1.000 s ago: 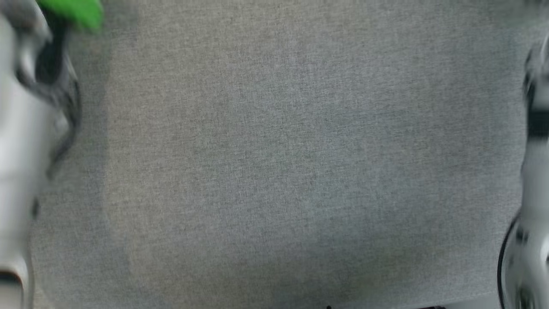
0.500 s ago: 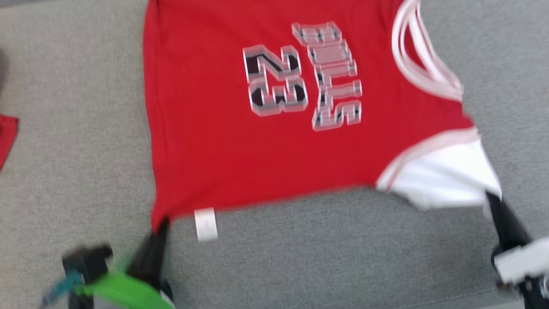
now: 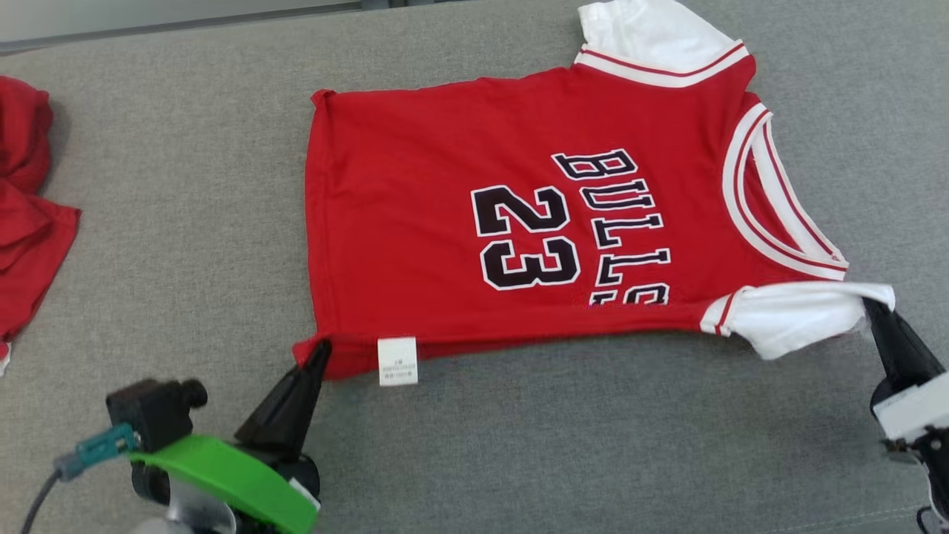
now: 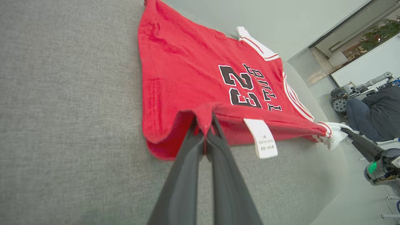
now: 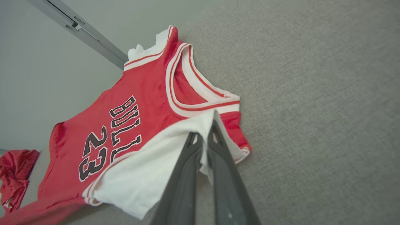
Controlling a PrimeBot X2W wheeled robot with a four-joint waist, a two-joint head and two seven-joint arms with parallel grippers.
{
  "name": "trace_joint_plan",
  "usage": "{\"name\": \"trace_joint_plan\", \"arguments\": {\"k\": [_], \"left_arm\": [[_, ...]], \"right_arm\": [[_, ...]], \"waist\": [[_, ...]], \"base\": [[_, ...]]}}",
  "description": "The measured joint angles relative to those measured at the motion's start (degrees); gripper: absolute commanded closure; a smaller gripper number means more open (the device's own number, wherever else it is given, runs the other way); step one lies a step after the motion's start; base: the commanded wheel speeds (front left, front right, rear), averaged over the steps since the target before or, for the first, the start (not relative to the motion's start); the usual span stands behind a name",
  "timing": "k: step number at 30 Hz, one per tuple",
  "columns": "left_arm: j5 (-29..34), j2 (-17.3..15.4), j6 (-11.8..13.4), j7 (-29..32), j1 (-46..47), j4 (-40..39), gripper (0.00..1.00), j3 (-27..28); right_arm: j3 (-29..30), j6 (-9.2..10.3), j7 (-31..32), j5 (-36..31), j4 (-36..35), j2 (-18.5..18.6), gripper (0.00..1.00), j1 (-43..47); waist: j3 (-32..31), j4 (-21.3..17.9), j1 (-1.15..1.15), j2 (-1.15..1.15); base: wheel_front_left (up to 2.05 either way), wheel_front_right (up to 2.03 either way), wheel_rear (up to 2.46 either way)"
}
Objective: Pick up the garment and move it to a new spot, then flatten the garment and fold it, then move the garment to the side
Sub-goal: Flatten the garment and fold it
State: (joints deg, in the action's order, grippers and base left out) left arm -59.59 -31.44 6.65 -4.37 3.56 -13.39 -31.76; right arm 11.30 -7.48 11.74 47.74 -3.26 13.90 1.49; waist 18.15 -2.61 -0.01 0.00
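On grey cloth [image 3: 185, 222], left gripper [image 3: 320, 350] pinches the jersey [image 3: 415, 237] at its hem, right gripper [image 3: 871, 308] its sleeve

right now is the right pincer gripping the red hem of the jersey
No, the right pincer is shut on the white sleeve of the jersey, with white cloth pinched between its tips.

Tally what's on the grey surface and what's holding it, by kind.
Jersey: 1
Red cloth, far left: 1
Grippers: 2, left gripper and right gripper, each shut on the jersey
Total: 4
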Motion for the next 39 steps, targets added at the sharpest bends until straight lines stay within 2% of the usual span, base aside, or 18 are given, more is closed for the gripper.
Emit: {"name": "trace_joint_plan", "arguments": {"k": [8,9,10,11,12,15,19,22,27,30,31,33,39], "left_arm": [[-2.64,0.42,0.62,11.48,14.29,3.28,1.0,-0.19],[-2.88,0.74,0.89,12.3,15.5,4.26,1.0,-0.27],[-3.12,1.31,1.23,13.21,16.93,5.81,0.95,-0.3],[-4.08,2.11,1.41,13.97,18.09,7.4,0.6,-0.29],[-4.14,2.61,1.42,14.36,18.96,8.77,0.0,-0.57],[-0.78,2.7,1.62,14.24,22.31,13.21,0.0,-1.53],[0.45,2.88,1.68,11.78,23.06,15.52,0.0,-1.31],[-0.05,1.43,1.71,10.35,19.54,13.71,0.0,-0.3],[-1.46,0.27,2.97,9.1,12.56,12.05,0.0,0.08],[-3.27,1.23,3.02,8.71,11.65,12.5,0.0,0.81],[-5.33,2.04,2.65,8.78,11.38,12.65,0.0,1.45],[-5.34,1.97,1.89,9.07,11.56,13.18,0.0,1.42],[-5.56,2.15,-0.43,11.65,15.01,15.28,0.0,-0.1]], "right_arm": [[-2.35,0.0,8.46,-7.97,6.22,2.85,1.0,-18.43],[-2.29,0.0,8.99,-8.95,7.23,2.68,0.89,-20.15],[-2.36,0.0,10.09,-9.83,8.53,2.5,0.56,-22.14],[-2.78,0.0,11.16,-11.46,9.77,2.74,0.0,-23.52],[-2.86,-0.01,11.7,-13.29,10.89,2.97,0.0,-24.49],[-2.32,0.01,11.59,-16.13,12.1,3.07,0.0,-27.66],[-2.64,0.0,8.94,-18.04,7.91,5.02,0.0,-26.72],[-2.24,0.0,8.6,-19.64,2.37,6.78,0.0,-20.67],[-1.89,0.01,13.59,-22.78,-3.63,8.57,0.0,-8.83],[-1.7,0.0,15.53,-24.61,-3.68,8.88,0.0,-7.55],[-1.86,0.0,16.39,-24.31,-3.27,8.71,0.0,-7.69],[-2.98,-0.02,17.81,-24.74,-2.09,8.94,0.0,-8.25],[-6.75,-0.01,20.48,-25.54,3.61,10.43,0.0,-14.97]], "waist": [[2.38,0.98,0.0,0.0],[2.72,1.06,0.0,0.0],[3.15,1.17,0.0,0.0],[3.57,1.29,0.0,0.0],[3.91,1.39,0.0,0.0],[5.01,1.66,0.0,0.0],[5.44,2.12,0.0,0.0],[5.11,1.78,0.0,0.0],[5.66,0.61,0.0,0.0],[6.63,0.04,0.0,0.0],[7.01,-0.12,0.0,0.0],[7.76,-0.36,0.0,0.0],[9.75,-0.04,0.0,0.0]], "base": [[0.0,0.0,0.0],[0.0,0.0,0.0],[0.0,0.0,0.0],[0.0,0.0,0.0],[0.0,0.0,0.0],[0.0,0.0,0.0],[0.0,0.0,0.0],[0.0,0.0,0.0],[0.0,0.0,0.0],[0.0,0.0,0.0],[0.0,0.0,0.0],[0.0,0.0,0.0],[0.0,0.0,0.0]]}}
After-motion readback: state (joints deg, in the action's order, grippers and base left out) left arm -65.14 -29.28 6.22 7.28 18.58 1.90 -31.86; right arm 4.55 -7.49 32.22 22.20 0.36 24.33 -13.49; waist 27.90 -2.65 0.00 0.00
